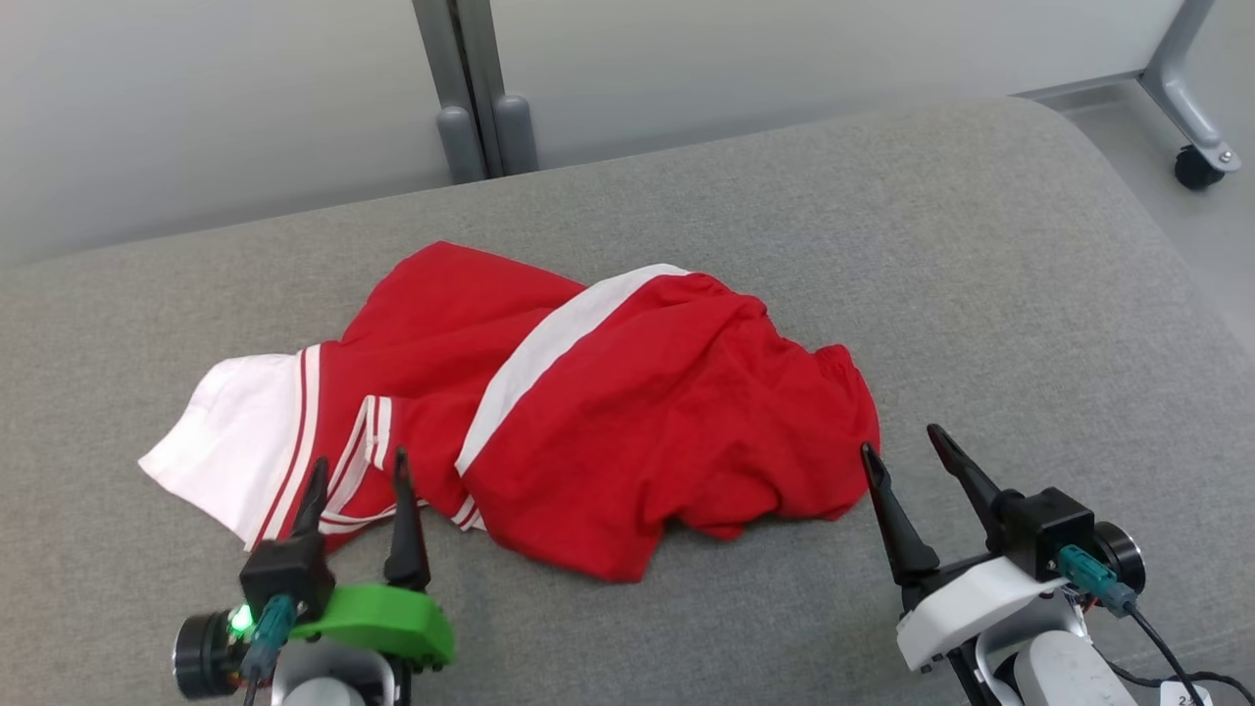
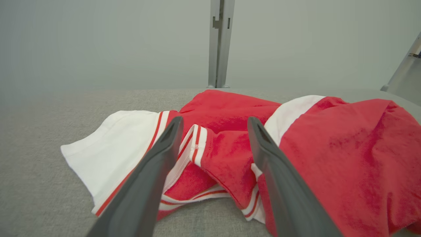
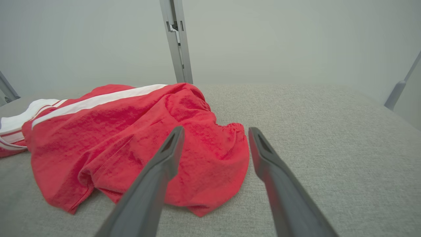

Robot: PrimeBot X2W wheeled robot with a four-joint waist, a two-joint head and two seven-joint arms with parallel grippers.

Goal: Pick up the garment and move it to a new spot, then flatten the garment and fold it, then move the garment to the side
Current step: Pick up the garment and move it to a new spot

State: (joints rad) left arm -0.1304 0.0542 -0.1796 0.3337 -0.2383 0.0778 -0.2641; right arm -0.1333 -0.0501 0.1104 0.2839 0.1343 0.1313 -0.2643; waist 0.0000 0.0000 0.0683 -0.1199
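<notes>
1. Found the garment crumpled on the grey cushion, striped edge at the left gripper, red hem just beside the right gripper.
2. Held both low, fingers spread apart, empty.

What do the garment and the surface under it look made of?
Garment: soft, thin cloth, matte red with white bands; it crumples into loose folds. Whether it is knit or woven cannot be told. Surface: grey woven upholstery, matte, with a fine visible weave; probably padded, judging by its rounded edge.
</notes>
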